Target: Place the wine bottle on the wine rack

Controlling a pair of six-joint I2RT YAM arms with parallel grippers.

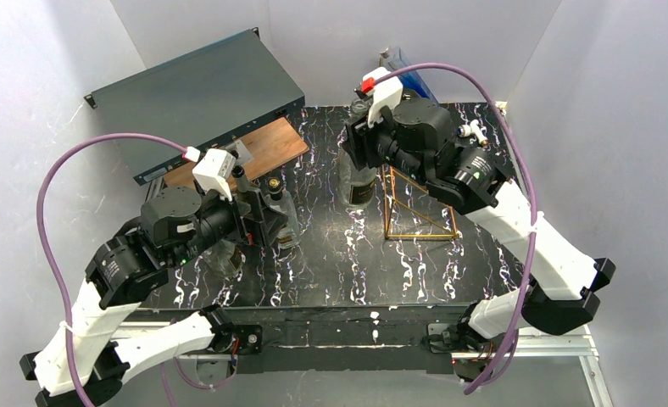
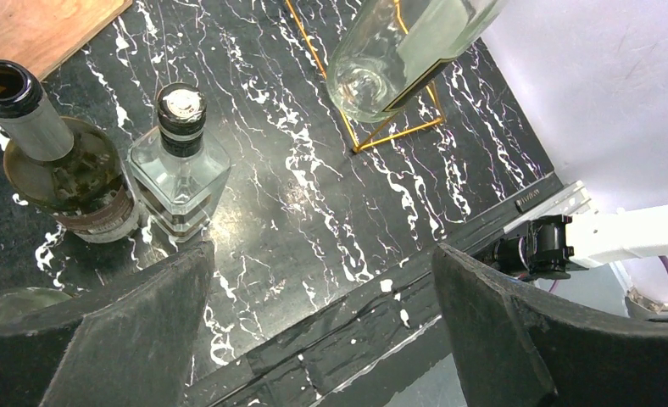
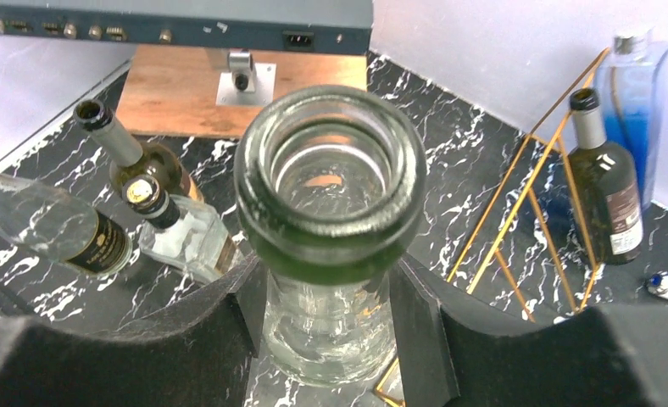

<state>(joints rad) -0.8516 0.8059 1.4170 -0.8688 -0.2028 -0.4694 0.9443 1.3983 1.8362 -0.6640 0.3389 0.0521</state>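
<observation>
My right gripper (image 1: 358, 157) (image 3: 326, 309) is shut on the neck of a clear, green-tinted wine bottle (image 3: 331, 195) with an open mouth. In the top view the bottle (image 1: 358, 185) hangs just left of the gold wire wine rack (image 1: 415, 212). In the left wrist view its base (image 2: 398, 59) is tilted and off the table, above the rack (image 2: 398, 136). The rack (image 3: 526, 170) holds nothing. My left gripper (image 1: 271, 222) (image 2: 322, 331) is open and empty, high over the table.
A dark open bottle (image 2: 59, 170) and a square clear bottle (image 2: 178, 170) stand beside my left gripper. A clear bottle (image 3: 51, 225) stands at the left. A dark bottle (image 3: 606, 186) and a blue bottle (image 3: 631, 93) stand behind the rack. A grey metal box (image 1: 195, 93) and a wooden board (image 1: 263, 148) are at the back left.
</observation>
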